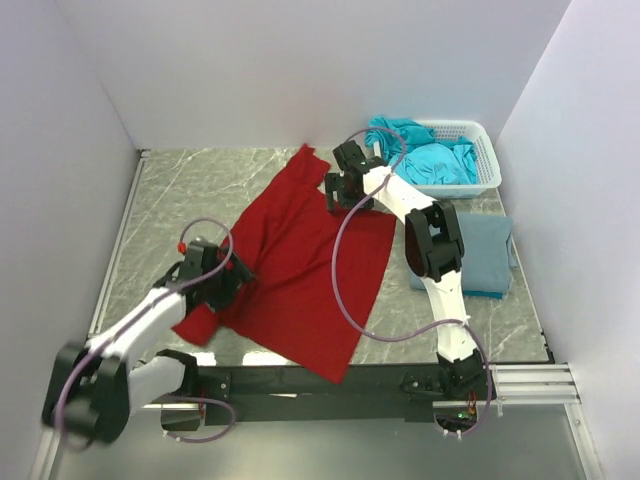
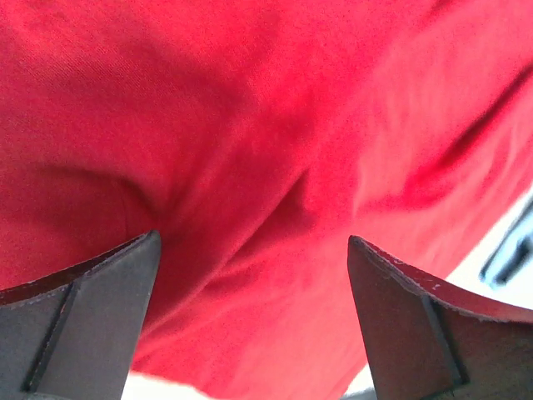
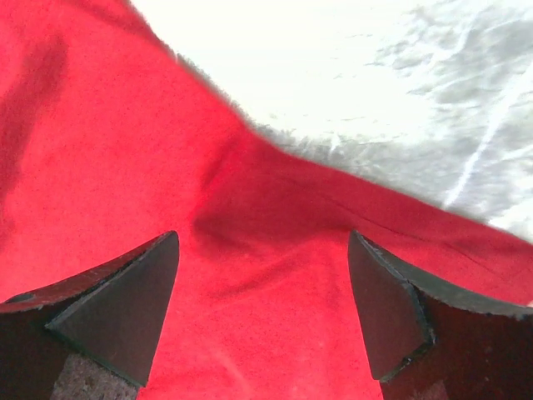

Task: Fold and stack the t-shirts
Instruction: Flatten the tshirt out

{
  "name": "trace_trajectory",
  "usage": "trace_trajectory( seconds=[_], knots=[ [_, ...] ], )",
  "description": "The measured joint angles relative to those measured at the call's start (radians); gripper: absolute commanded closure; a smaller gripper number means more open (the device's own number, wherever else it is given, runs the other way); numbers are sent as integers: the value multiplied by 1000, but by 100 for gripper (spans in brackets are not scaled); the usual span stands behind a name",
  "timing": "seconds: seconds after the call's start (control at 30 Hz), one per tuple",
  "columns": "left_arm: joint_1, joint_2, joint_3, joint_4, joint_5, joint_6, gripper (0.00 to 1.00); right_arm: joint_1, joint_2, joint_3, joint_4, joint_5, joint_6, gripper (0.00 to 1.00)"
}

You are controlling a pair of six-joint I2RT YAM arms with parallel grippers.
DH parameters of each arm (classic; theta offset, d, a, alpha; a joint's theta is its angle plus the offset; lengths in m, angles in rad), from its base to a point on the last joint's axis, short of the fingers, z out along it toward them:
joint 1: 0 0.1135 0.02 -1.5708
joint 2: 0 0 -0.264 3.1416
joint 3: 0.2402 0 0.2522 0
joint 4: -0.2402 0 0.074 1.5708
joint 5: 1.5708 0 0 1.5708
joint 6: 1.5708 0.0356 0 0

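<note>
Dark red t-shirt point(image 1: 300, 285) spread flat, long axis far-to-near. Left gripper point(image 2: 252, 240) and right gripper point(image 3: 263, 236) over it, jaws wide.

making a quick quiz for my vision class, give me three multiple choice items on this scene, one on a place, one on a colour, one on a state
1. Where does the basket stand on the table?
A. near left corner
B. far right corner
C. dead centre

2. What colour is the shirt spread out in the middle?
A. turquoise
B. grey-blue
C. red

3. How is the left tool?
A. open over the spread shirt
B. shut on the basket rim
C. shut on a folded shirt

Key:
1 B, the top view shows it in the far corner on the right.
2 C, the cloth lying flat in the middle is red.
3 A, its wrist view shows it gaping wide with red cloth beyond.
</note>
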Motion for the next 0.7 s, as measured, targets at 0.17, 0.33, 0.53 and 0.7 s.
trace_trajectory(
  seconds=[0.17, 0.33, 0.53, 0.7],
  knots=[
    [-98, -322, 3, -236, -64, -58, 1, 0, -97, -99, 23, 33, -11, 11],
    [-101, -398, 108, -263, -176, -42, 1, 2, -377, -438, 100, 33, 31, 11],
    [-101, -71, 272, -88, -168, 46, 1, 66, -700, -808, 212, 21, 103, 11],
    [-89, 267, 378, 63, -93, 107, 1, 158, -708, -937, 242, 2, 143, 11]
  ],
)
